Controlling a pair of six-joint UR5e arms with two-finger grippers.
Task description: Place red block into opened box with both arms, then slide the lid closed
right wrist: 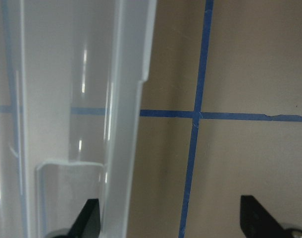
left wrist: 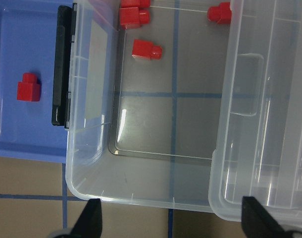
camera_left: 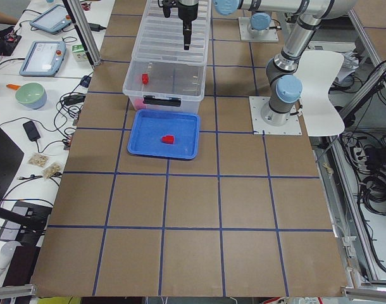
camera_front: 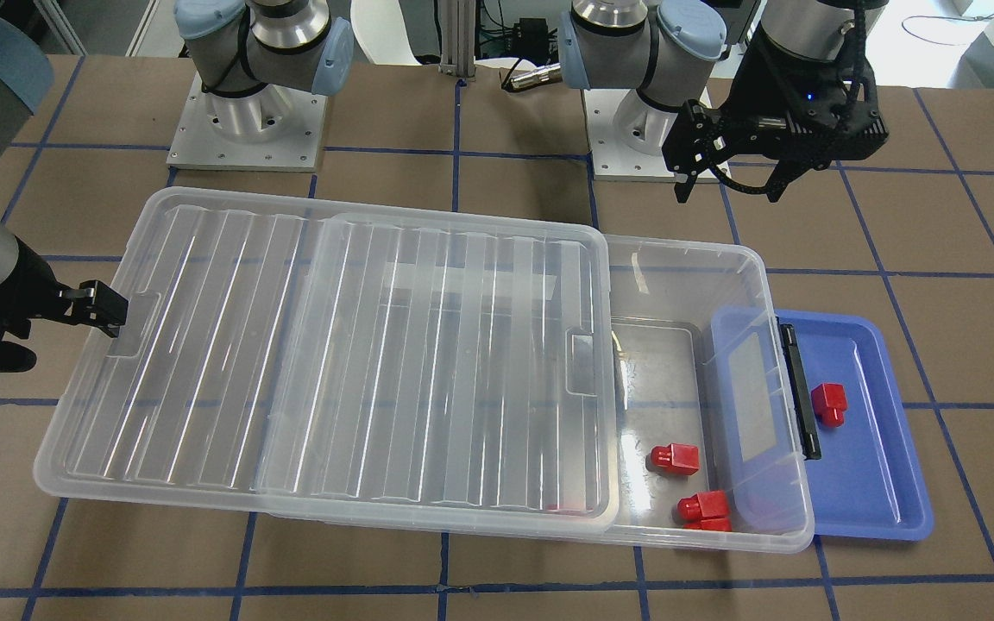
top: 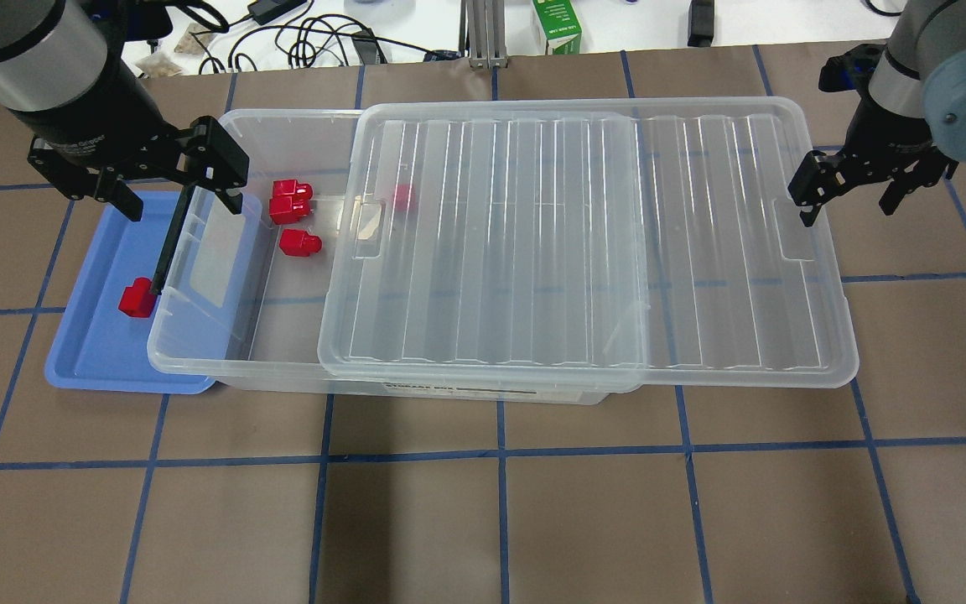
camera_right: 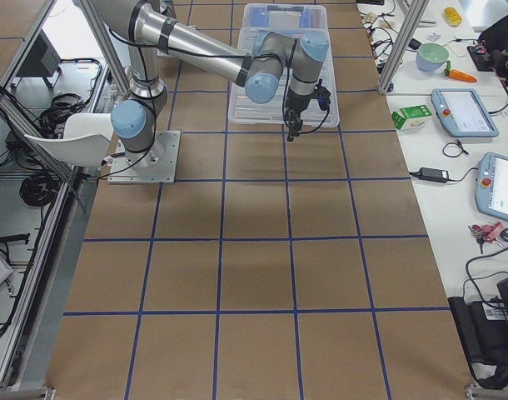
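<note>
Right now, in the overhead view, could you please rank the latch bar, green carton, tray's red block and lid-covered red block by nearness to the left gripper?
From the left gripper:
1. Black latch bar, almost beneath it.
2. Red block on the blue tray, lower left.
3. Red block under the lid, rightward.
4. Green carton, beyond the table.

The desk [top: 483,520] is brown with blue grid lines. The box [top: 282,373] and its ribbed lid [top: 584,243] are clear. The red block [top: 137,298] lies on a blue tray [top: 89,361] at 9 o'clock of the box. The left pincer [top: 179,197] and right pincer [top: 848,205] are black.
</note>
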